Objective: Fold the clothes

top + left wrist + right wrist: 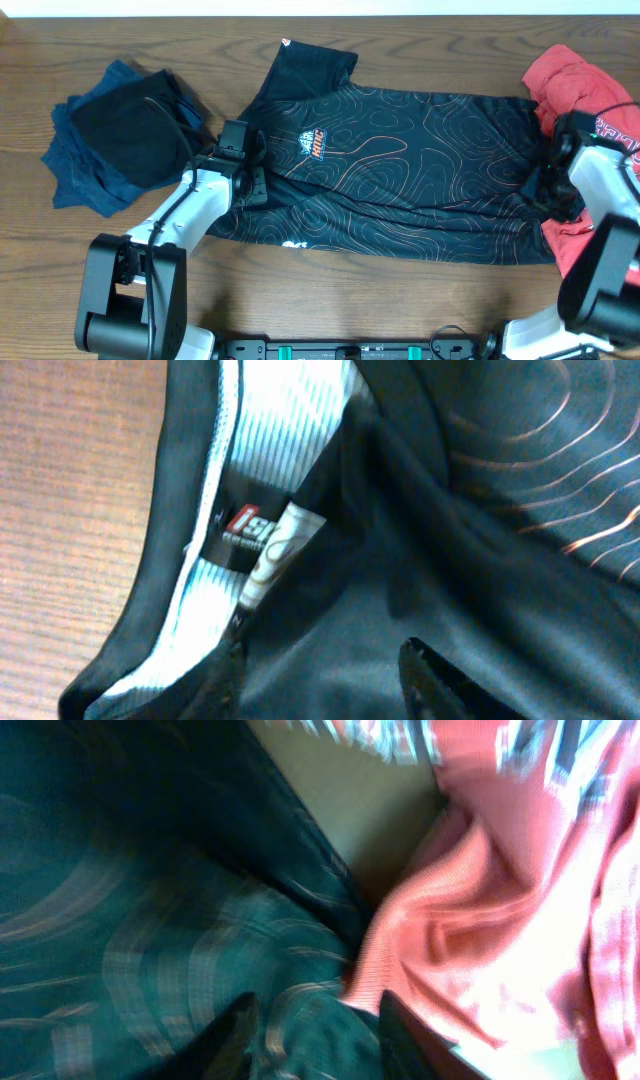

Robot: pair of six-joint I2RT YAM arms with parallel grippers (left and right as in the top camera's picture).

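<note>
The black jersey (400, 170) with thin pale contour lines and an orange-white chest logo (315, 142) lies spread flat across the table, collar to the left. My left gripper (248, 168) is at the collar. In the left wrist view its fingers (320, 675) are apart over the inside of the neck, beside the white collar band and label (255, 540). My right gripper (545, 185) is at the jersey's right edge. In the right wrist view its fingers (315, 1030) are apart with jersey cloth (150, 900) between them.
A red garment (575, 85) lies bunched at the right edge, touching the jersey; it also shows in the right wrist view (480, 900). A pile of dark blue and black clothes (120, 140) sits at the left. The table is brown wood (400, 300).
</note>
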